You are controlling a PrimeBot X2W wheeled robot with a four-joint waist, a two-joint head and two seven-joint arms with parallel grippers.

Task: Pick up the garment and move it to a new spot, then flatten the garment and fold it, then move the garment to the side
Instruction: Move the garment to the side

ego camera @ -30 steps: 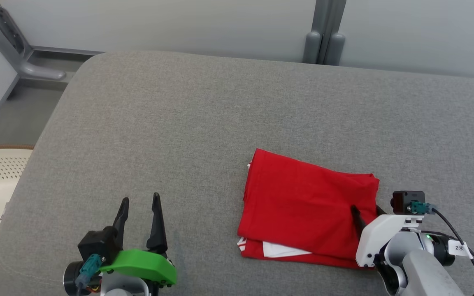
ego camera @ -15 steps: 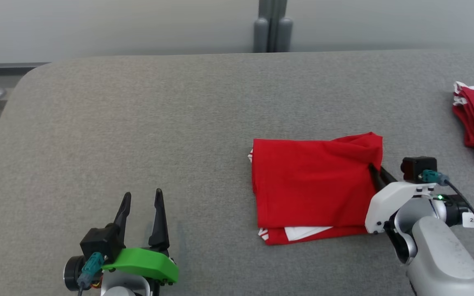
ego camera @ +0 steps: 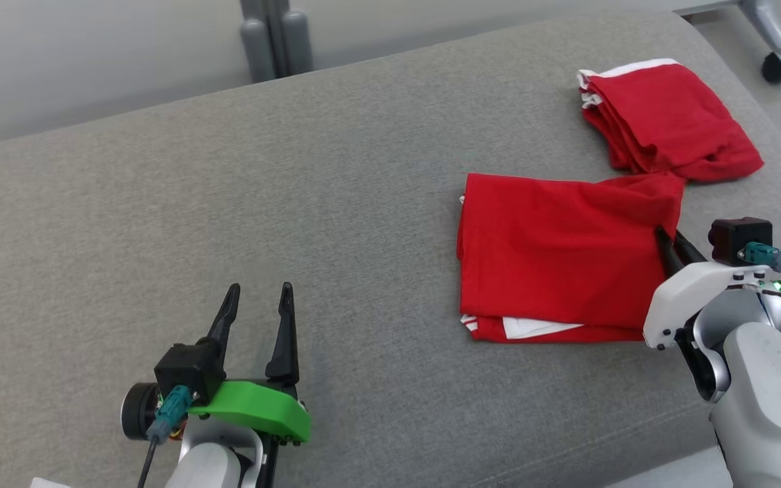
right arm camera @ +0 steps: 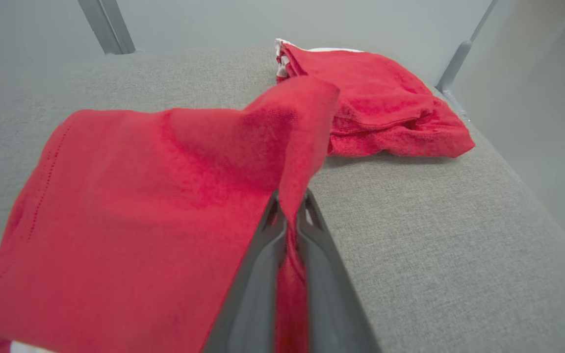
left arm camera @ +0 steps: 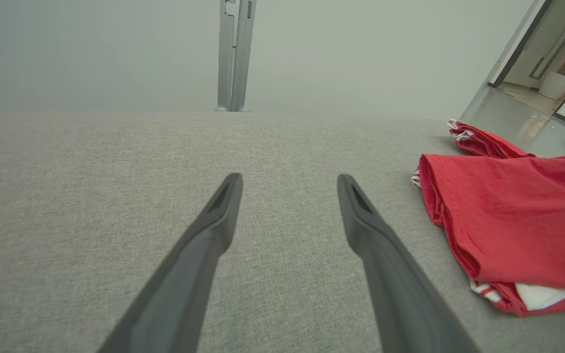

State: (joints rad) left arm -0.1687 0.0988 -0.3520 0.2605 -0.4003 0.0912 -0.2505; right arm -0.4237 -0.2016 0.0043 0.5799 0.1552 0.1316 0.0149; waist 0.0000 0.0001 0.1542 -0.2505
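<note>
- Head view: we find the garment (ego camera: 553, 264), red and folded to a rough rectangle, lying on the grey cushion (ego camera: 262, 203) right of centre. Its long axis runs approx. left-right across the view.
- The right gripper (ego camera: 670, 240) is at the garment's right edge, fingers pinched tight just short of the far-right corner, which is lifted off the cushion. The rest of the cloth lies flat, to the left of the fingers.
- The left gripper (ego camera: 259, 290) hovers low-left, fingers spread wide w/ nothing between them, well apart from the garment. The right arm is clearly the nearer.
- A second red pile (ego camera: 668, 115) sits at the far-right end of the cushion, just beyond the lifted corner; we can't tell whether they touch. A caster (ego camera: 777, 68) stands on the floor past it.
- Left wrist view: fingers (left arm camera: 214, 235) wide over bare cushion. The garment is off to the right, white trim showing under its near corner. A post (left arm camera: 233, 54) stands at the wall behind.
- Right wrist view: cloth passes between the shut fingers (right arm camera: 258, 274) and drapes left. The pile lies ahead and right, and the cushion's edge is further right.
- Judgement: the fold looks done, so the step left is prob. the move to the side. A one-sided pull may drag the layers apart, and the pile blocks that end.
</note>
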